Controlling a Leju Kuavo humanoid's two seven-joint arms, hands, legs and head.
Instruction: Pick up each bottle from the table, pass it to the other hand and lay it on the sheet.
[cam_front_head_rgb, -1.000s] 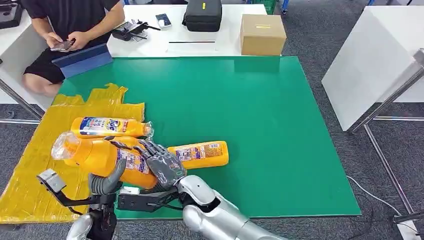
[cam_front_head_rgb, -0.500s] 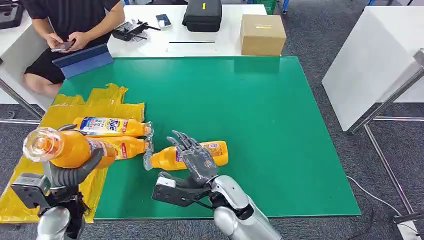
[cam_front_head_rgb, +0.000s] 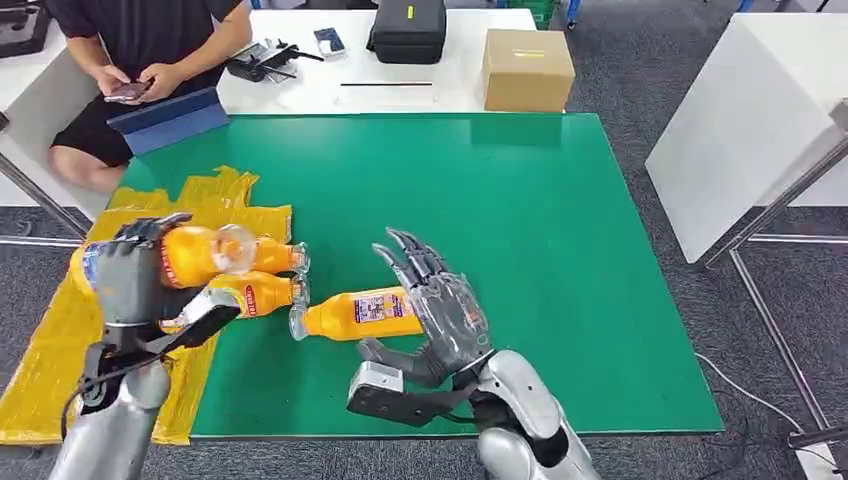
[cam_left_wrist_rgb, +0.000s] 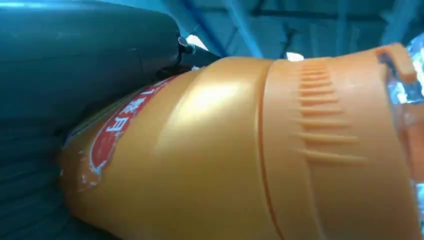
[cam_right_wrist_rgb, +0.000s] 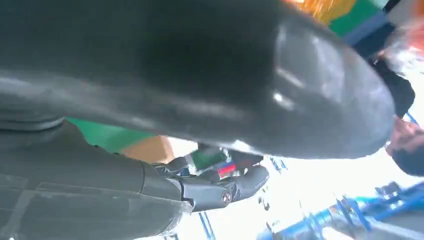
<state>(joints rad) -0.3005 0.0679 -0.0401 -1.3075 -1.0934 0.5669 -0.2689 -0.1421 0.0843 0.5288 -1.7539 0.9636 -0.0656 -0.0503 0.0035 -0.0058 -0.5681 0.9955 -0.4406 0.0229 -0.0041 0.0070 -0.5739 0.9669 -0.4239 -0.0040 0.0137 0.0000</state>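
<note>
Left hand (cam_front_head_rgb: 130, 275) grips an orange bottle (cam_front_head_rgb: 195, 255) over the yellow sheet (cam_front_head_rgb: 50, 360), at the left of the green surface (cam_front_head_rgb: 560, 260), cap pointing right; right hand (cam_front_head_rgb: 440, 305) empty, fingers spread, raised well above the bottle on the surface (cam_front_head_rgb: 355, 313); two bottles (cam_front_head_rgb: 255, 292) lie near the sheet's right edge. Advice: lower the held bottle level onto bare sheet, nearer than the pair; release only once it rests, lest it roll.
</note>
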